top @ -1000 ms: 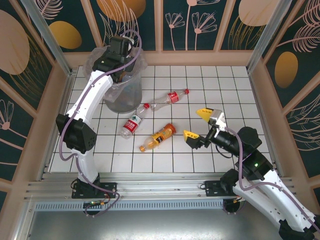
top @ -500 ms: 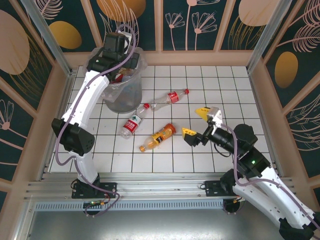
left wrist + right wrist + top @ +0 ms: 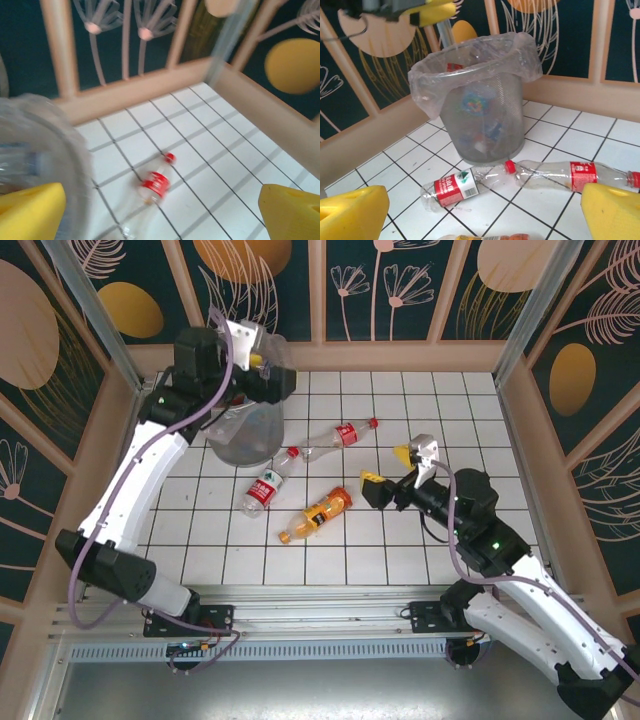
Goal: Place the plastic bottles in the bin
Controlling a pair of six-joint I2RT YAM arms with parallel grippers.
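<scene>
White tiles of the table point(image 3: 450, 400) are carrying the loose bottles. Nearest, the right gripper point(image 3: 387, 466) is hovering, fingers spread wide, high up to the right of the orange bottle point(image 3: 320, 511), waiting; next the left one needs lowering and closing around a red-labelled bottle. Two red-labelled bottles point(image 3: 263, 488) are lying beyond, near the bin point(image 3: 248, 435), over which the left gripper point(image 3: 160, 212) is hanging, spread and empty.

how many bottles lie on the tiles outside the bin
3: long red-label bottle right of the bin, short red-label bottle before it, orange bottle nearer the front. Others may be hidden inside the bin.
</scene>
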